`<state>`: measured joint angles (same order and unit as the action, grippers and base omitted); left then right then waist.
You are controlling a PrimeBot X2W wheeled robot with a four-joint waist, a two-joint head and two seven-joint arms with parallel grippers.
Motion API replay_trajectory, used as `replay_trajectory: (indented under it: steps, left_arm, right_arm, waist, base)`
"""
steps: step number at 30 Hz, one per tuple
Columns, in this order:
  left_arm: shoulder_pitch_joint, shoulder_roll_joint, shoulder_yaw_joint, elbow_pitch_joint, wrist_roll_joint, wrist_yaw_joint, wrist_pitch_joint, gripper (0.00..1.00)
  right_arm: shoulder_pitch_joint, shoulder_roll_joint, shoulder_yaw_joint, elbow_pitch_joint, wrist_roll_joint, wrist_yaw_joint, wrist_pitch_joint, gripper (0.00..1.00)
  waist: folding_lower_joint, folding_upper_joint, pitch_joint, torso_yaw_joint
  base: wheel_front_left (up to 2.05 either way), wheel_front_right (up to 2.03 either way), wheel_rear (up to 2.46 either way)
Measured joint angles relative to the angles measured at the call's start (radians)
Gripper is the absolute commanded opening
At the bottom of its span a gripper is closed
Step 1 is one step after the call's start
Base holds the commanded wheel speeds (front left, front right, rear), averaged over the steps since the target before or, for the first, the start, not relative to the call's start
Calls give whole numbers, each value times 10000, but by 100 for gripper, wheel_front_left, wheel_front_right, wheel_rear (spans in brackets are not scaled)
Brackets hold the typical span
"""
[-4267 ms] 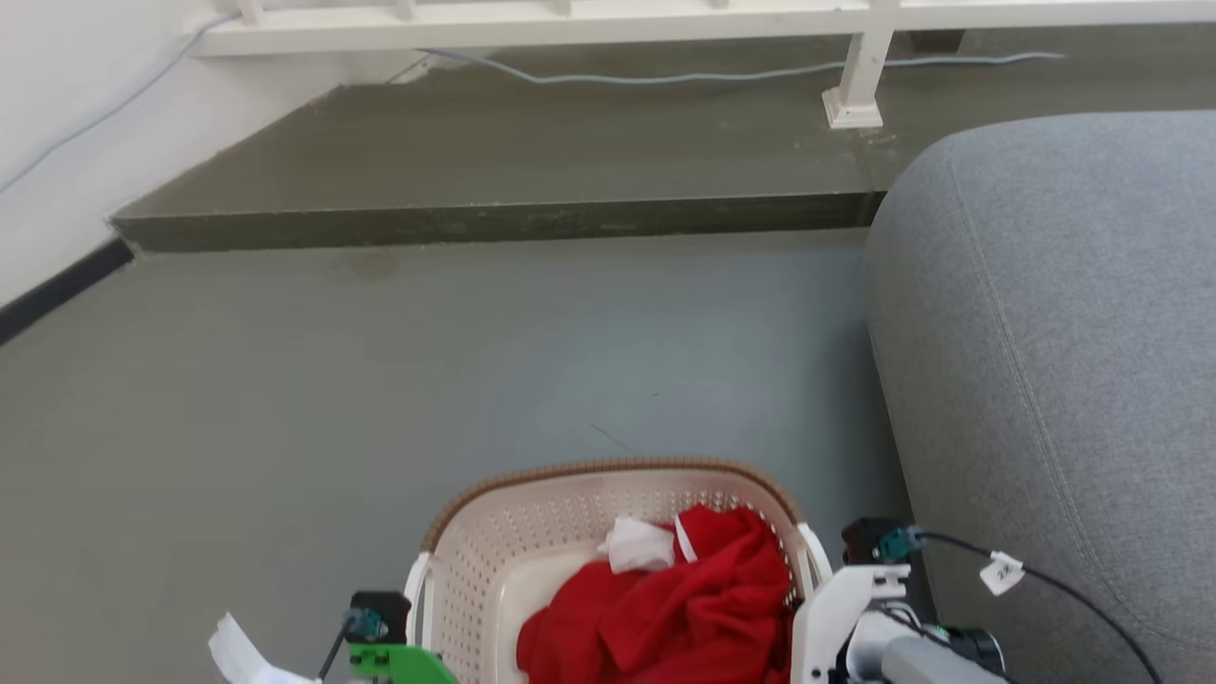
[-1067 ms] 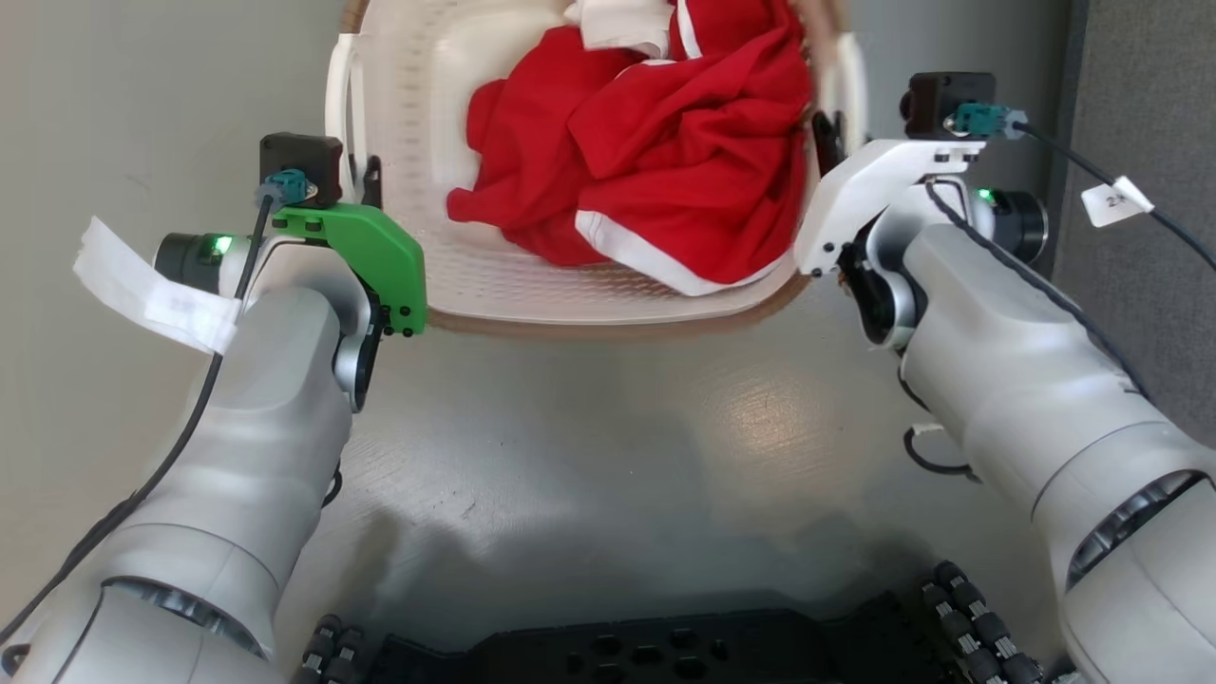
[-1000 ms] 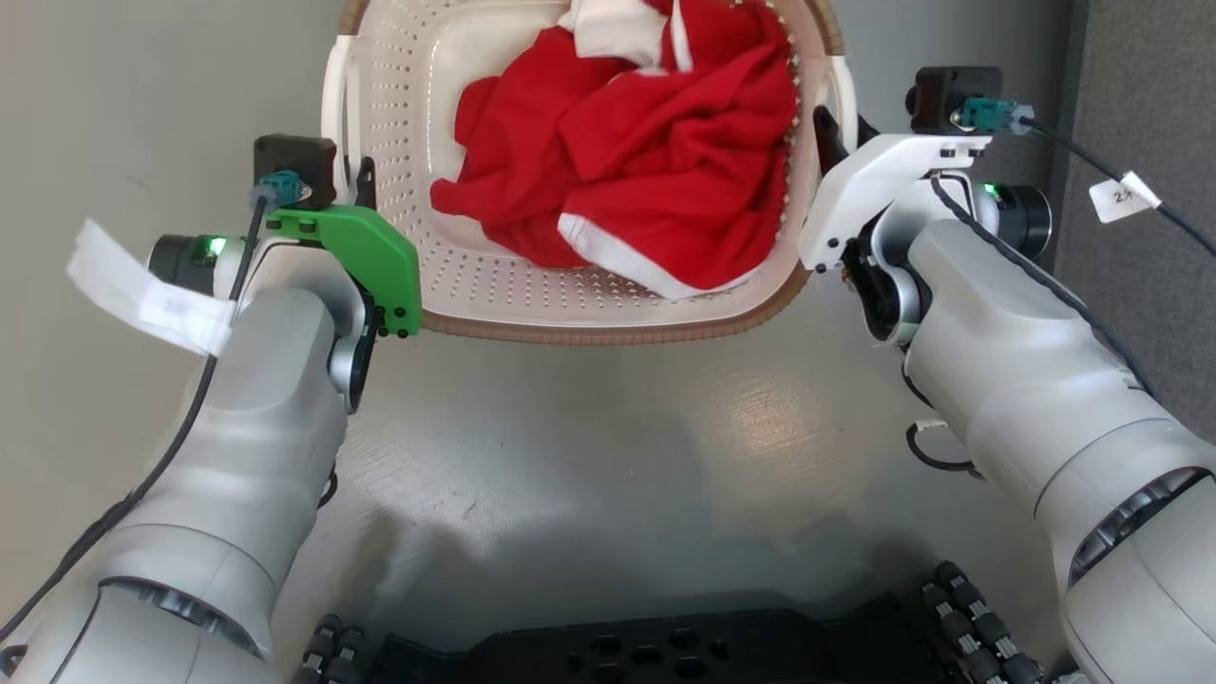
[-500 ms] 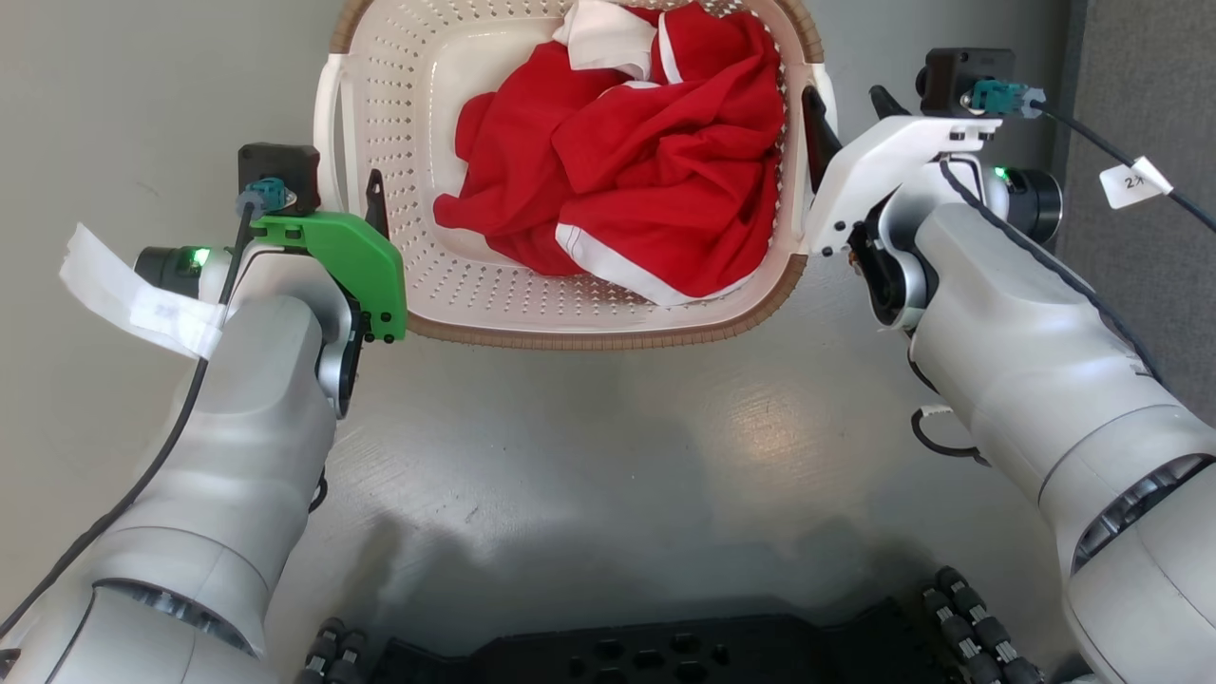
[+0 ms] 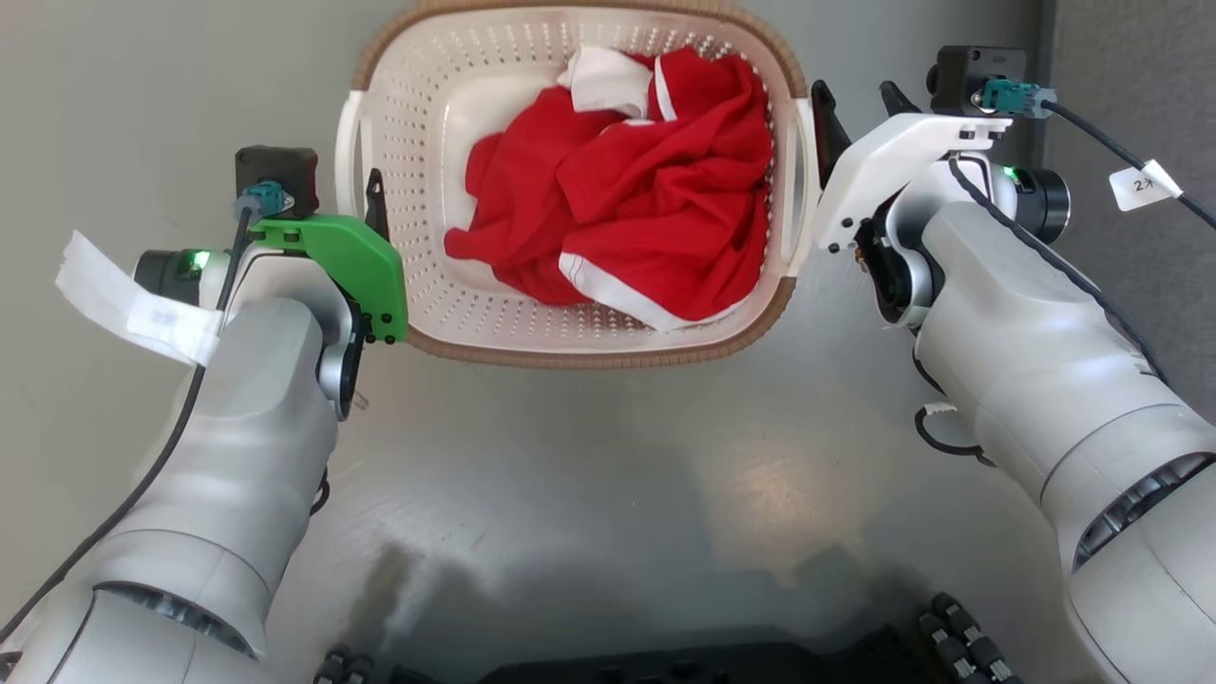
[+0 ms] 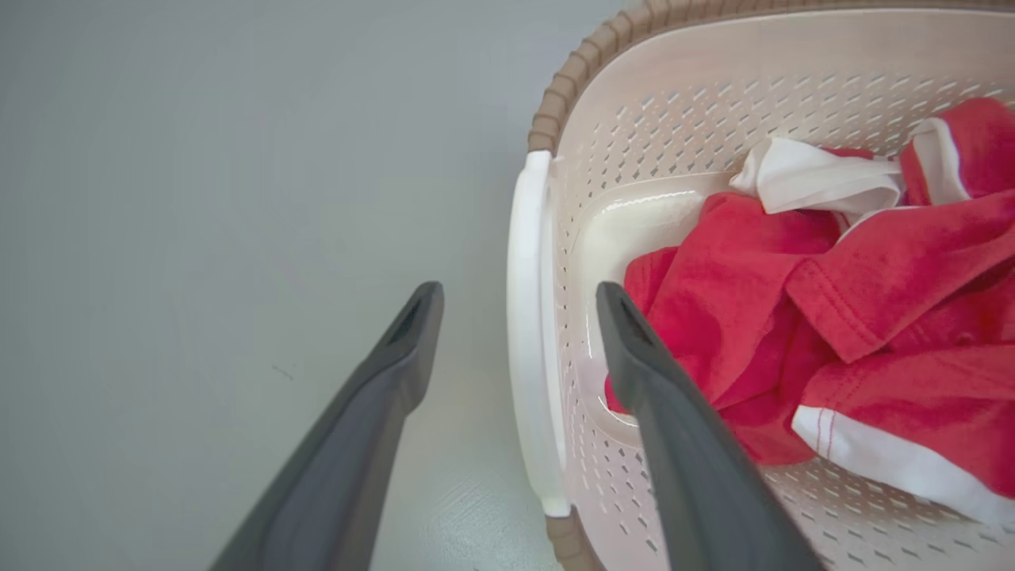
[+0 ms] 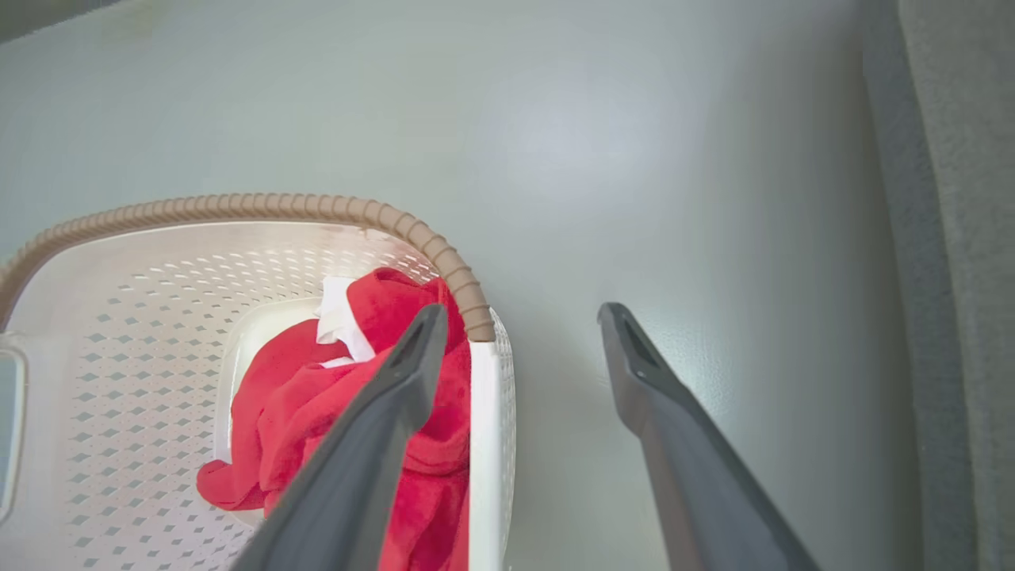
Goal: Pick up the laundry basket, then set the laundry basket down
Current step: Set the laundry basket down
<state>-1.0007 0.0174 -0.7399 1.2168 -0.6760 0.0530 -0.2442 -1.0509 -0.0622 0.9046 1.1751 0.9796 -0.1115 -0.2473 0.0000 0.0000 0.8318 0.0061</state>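
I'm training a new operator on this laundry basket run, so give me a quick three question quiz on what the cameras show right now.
1. True or false: the left hand is shut on a white handle of the laundry basket.
2. What lies in the basket? A) blue towels B) a red garment with white trim C) nothing
3. Fill the gap: the right hand is ___, with one finger over the basket and one over the floor.

Key: 1 false, it is open, with a finger to each side of the handle. 2 B. 3 open.
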Motion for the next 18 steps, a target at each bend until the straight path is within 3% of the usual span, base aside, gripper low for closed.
replay_trajectory:
  steps: [9, 18]
  left_arm:
    - [299, 4, 178, -466, 2, 0, -46, 100]
    - [820, 380, 882, -2301, 245, 111, -48, 100]
  right_arm:
    - [3, -50, -485, -497, -217, 88, -19, 100]
    - [568, -422, -1235, -1484, -934, 36, -31, 100]
  waist:
    - [0, 0, -901, -17]
    - [0, 0, -2035, -61]
  base:
    - [0, 0, 0]
    - [0, 0, 0]
